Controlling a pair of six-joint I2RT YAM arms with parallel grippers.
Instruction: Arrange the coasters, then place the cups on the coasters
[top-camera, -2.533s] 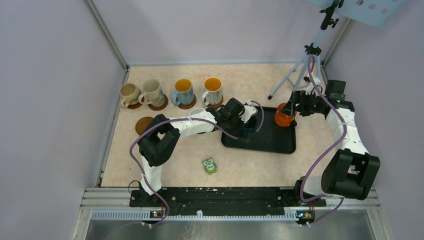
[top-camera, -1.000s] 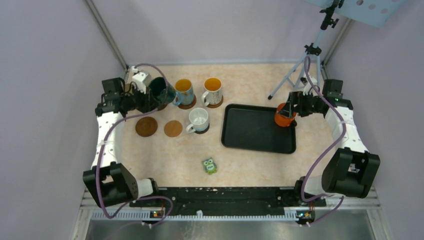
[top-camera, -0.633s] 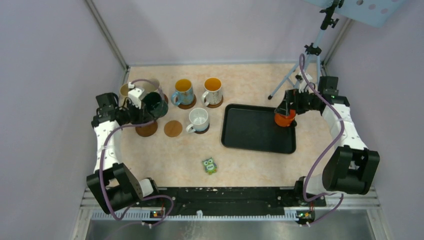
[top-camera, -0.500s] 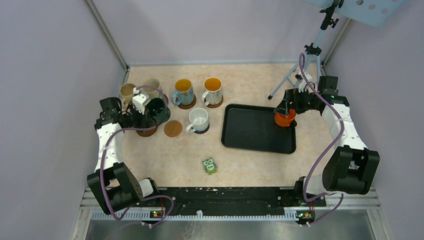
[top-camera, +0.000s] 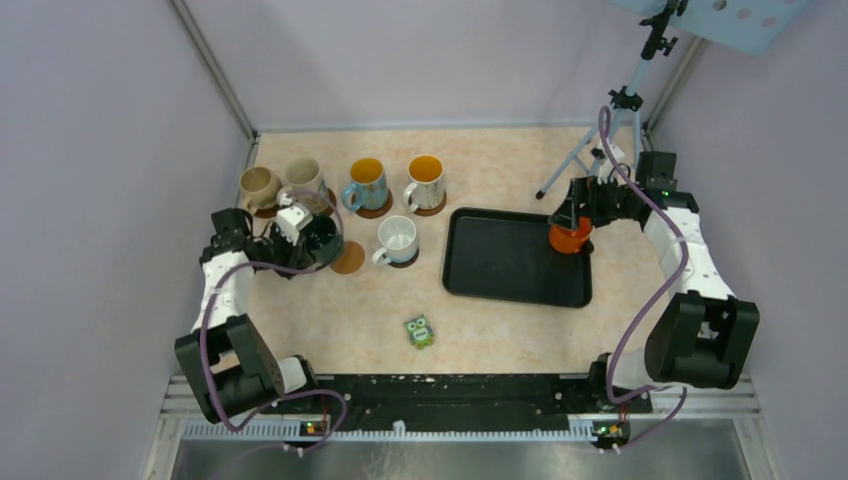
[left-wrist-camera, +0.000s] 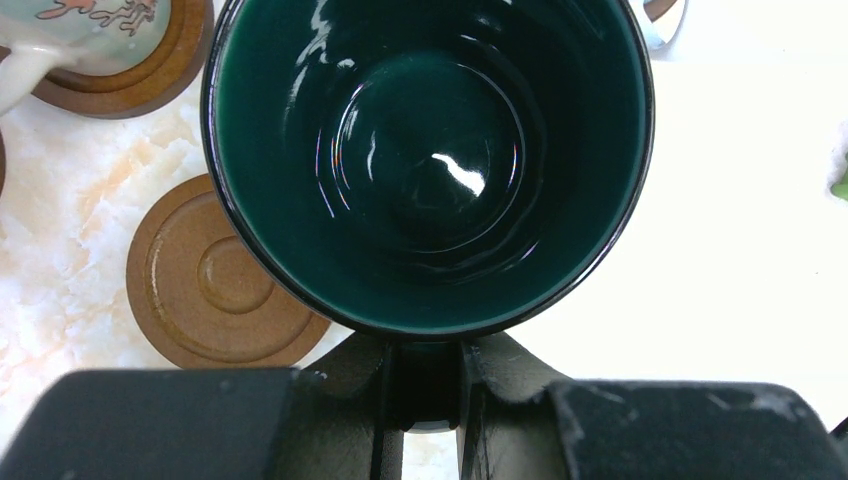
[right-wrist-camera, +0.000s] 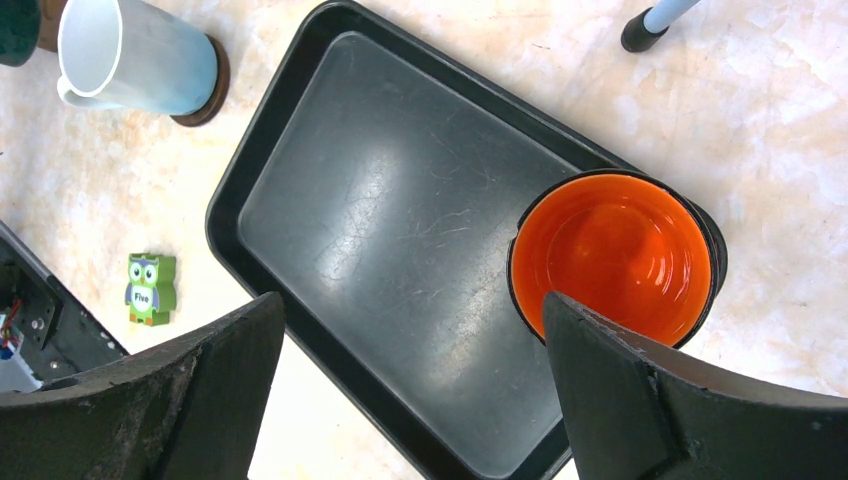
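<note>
My left gripper (left-wrist-camera: 423, 385) is shut on the handle of the dark green cup (left-wrist-camera: 430, 160), which hangs upright over the front left of the table (top-camera: 322, 240). A brown ringed coaster (left-wrist-camera: 215, 285) lies partly under its left side. A tan coaster (top-camera: 349, 259) peeks out to the cup's right. Two beige cups (top-camera: 258, 187), the blue-handled cup (top-camera: 366, 183) and an orange-lined cup (top-camera: 425, 180) stand on coasters in the back row. The white cup (top-camera: 397, 238) is on a coaster too. My right gripper (right-wrist-camera: 410, 330) is open above the tray beside the orange cup (right-wrist-camera: 612, 255).
The black tray (top-camera: 515, 258) lies right of centre, with the orange cup (top-camera: 570, 238) in its far right corner. A green owl figure (top-camera: 418, 331) sits near the front. A tripod (top-camera: 600, 130) stands at the back right. Walls enclose the table on three sides.
My left arm has carried the green cup from the tray up and leftward over the front coasters. The right gripper has shifted only slightly by the orange cup.
</note>
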